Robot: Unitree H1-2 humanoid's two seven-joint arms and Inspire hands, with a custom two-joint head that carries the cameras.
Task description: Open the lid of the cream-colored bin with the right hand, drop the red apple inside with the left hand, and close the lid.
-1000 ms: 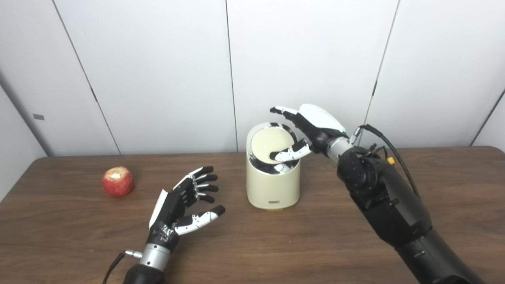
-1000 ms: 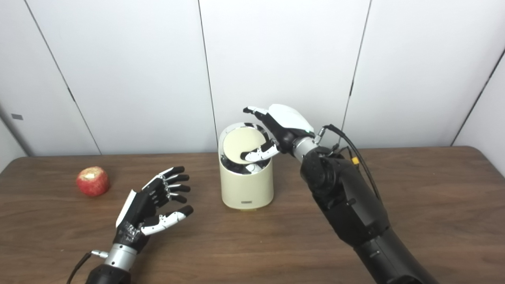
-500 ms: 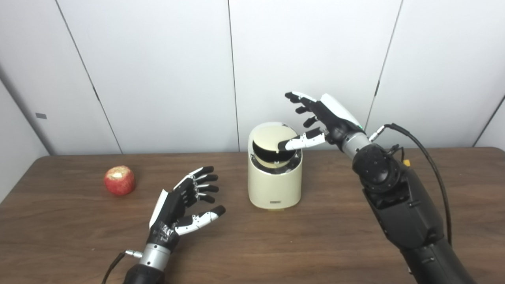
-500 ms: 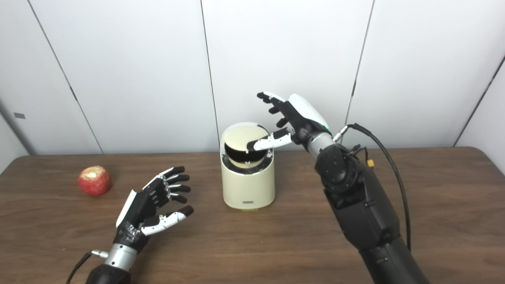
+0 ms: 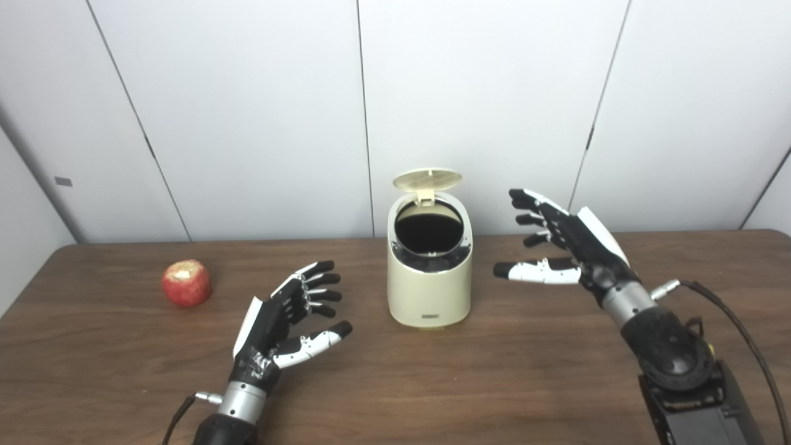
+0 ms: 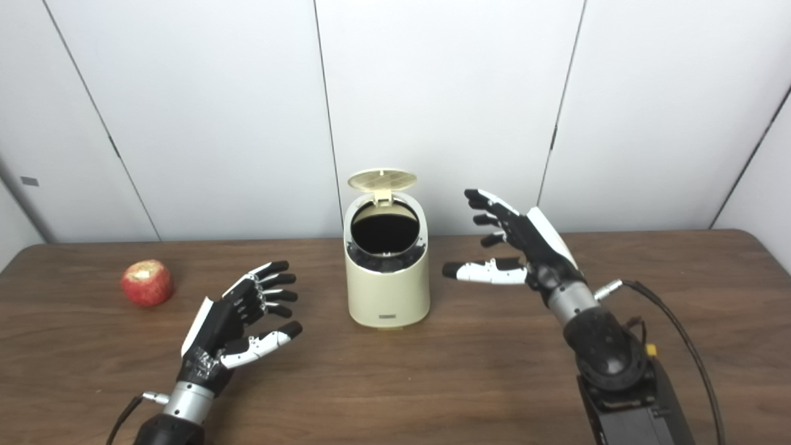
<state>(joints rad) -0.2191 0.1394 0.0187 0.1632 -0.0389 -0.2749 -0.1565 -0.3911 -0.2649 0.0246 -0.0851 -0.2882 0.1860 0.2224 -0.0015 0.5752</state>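
The cream-colored bin [image 5: 429,290] stands at the middle of the brown table, its round lid [image 5: 427,179] swung up and back so the dark inside shows. A red apple [image 5: 186,283] with a pale bitten top lies at the far left of the table. My right hand [image 5: 565,247] hovers open to the right of the bin, apart from it, thumb pointing toward it. Left of the bin, my left hand [image 5: 285,318] rests low over the table, open and holding nothing, well short of the apple.
White wall panels [image 5: 259,111] close off the scene behind the table. The table's far edge [image 5: 278,242] runs just behind the bin. A black cable [image 5: 735,327] trails from my right forearm at the lower right.
The lid has sprung from tilted in the rim to fully upright. My right hand has pulled away from the bin top, to the right. The left hand and apple stayed put.
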